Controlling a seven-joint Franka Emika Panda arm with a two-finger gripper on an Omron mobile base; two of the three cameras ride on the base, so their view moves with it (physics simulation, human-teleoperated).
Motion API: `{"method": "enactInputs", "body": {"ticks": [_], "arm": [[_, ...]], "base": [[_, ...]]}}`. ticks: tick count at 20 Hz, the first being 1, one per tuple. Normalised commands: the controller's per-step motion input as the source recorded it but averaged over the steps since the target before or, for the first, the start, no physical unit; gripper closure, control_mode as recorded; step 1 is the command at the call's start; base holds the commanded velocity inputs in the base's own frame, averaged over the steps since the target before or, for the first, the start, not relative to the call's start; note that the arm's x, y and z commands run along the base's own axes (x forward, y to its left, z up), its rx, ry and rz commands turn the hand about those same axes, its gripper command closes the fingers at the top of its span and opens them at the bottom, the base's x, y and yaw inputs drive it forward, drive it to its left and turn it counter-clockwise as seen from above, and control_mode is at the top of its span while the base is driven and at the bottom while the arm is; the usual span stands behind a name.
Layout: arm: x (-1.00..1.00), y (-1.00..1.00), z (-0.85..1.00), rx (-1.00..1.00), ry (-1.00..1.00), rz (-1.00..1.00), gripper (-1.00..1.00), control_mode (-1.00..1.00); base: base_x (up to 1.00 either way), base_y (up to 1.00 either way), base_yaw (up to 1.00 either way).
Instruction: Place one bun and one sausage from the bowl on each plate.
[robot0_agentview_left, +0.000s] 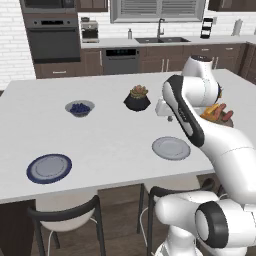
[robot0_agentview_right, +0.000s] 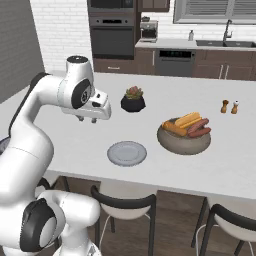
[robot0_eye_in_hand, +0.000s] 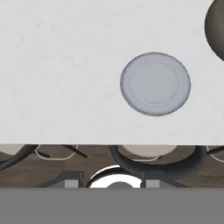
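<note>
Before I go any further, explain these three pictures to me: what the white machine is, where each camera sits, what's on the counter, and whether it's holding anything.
The white machine is a robot arm on a driving base, in a simulated kitchen. Two cameras ride on the base behind the arm, one to each side; the third sits on its hand, looking down. Its gripper hangs above the white counter, and nothing shows in it; it is open. On the counter stand a light grey plate, a blue-rimmed plate, a large grey bowl holding buns and sausages, a small bowl of berries, a potted succulent and two little shakers. Both plates are bare.
</note>
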Motion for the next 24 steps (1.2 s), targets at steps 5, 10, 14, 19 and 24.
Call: {"method": "enactInputs", "body": {"ticks": [5, 10, 14, 19, 24], "arm": [[-0.12, 0.00, -0.09, 0.00, 0.00, -0.03, -1.00, -1.00], [0.05, -0.72, -0.19, 0.15, 0.00, -0.48, -1.00, -1.00], [0.41, -0.93, 0.00, 0.23, 0.02, -0.61, -1.00, -1.00], [0.41, -0.88, 0.00, 0.19, 0.02, -0.60, -1.00, -1.00], [0.44, -0.69, 0.00, 0.15, 0.07, -0.38, -1.00, -1.00]], "base": [[0.00, 0.00, 0.00], [0.00, 0.00, 0.00], [0.00, 0.00, 0.00], [0.00, 0.00, 0.00], [0.00, 0.00, 0.00]]}}
